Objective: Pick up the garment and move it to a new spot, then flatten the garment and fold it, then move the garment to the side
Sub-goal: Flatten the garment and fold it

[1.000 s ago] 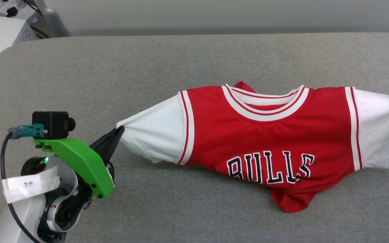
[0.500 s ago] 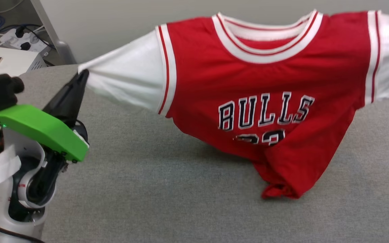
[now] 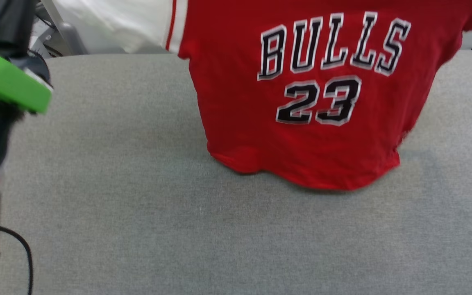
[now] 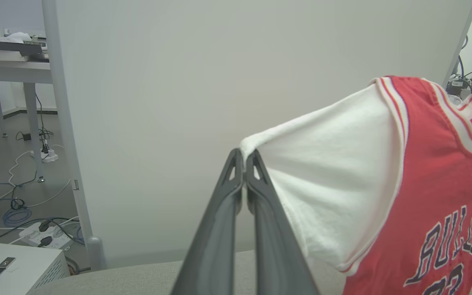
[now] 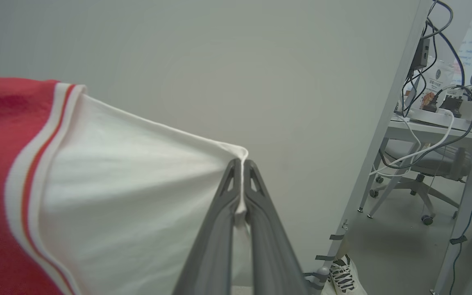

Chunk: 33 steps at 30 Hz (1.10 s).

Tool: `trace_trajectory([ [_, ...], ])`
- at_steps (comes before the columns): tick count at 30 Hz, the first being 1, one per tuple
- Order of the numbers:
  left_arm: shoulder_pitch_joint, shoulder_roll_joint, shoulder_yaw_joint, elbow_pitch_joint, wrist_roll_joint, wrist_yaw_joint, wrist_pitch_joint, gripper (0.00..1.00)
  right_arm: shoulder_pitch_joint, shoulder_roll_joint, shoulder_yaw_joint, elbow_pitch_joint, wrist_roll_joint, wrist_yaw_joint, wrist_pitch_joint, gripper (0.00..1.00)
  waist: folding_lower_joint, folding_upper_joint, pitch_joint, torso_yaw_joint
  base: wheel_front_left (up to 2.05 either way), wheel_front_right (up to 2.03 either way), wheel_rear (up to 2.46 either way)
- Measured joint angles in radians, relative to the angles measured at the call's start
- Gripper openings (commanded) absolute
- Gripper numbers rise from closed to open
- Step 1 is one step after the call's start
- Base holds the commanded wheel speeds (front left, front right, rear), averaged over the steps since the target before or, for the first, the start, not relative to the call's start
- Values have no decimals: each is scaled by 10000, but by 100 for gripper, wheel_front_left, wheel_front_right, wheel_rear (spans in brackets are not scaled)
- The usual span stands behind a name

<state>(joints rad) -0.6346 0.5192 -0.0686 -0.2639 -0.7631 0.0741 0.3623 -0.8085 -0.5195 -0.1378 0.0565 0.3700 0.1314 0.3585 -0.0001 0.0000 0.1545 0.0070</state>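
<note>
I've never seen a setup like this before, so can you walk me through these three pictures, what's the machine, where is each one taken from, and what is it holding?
This is a wheeled robot with two arms, each ending in a gripper with two long dark fingers. One picture comes from a camera on its head, looking down at a grey padded surface. The other two come from cameras on its wrists, each looking along that arm's own fingers.

The garment, a red jersey with white sleeves reading "BULLS 23", hangs in the air, spread out between the arms. Its bottom hem looks to be at or just above the grey surface. The left gripper is shut on the tip of one white sleeve, and the right gripper is shut on the tip of the other. Behind is a pale wall panel, with desks and cables to the sides.
</note>
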Motion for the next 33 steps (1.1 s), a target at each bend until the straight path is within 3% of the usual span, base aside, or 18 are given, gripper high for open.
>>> trace_trajectory([
  [12,-4853,696,-291,2523,525,-1047,109,0,-4498,178,470,2337,-855,4,-924,0,0,0,2051,-1,0,0,0],
  [21,-8189,391,-531,5028,1057,-1406,-1141,0,-7629,677,485,4477,-1843,13,-2171,0,3,0,3814,-27,0,0,0],
  [27,-9069,-23,-775,6261,1225,-1670,-2190,0,-8775,1022,134,5850,-2531,13,-3126,0,3,0,4781,-15,0,0,0],
  [33,-9082,-282,-1152,7334,1333,-1860,-3012,0,-8920,1337,-105,7022,-2851,13,-3927,0,3,0,5386,57,0,0,0],
])
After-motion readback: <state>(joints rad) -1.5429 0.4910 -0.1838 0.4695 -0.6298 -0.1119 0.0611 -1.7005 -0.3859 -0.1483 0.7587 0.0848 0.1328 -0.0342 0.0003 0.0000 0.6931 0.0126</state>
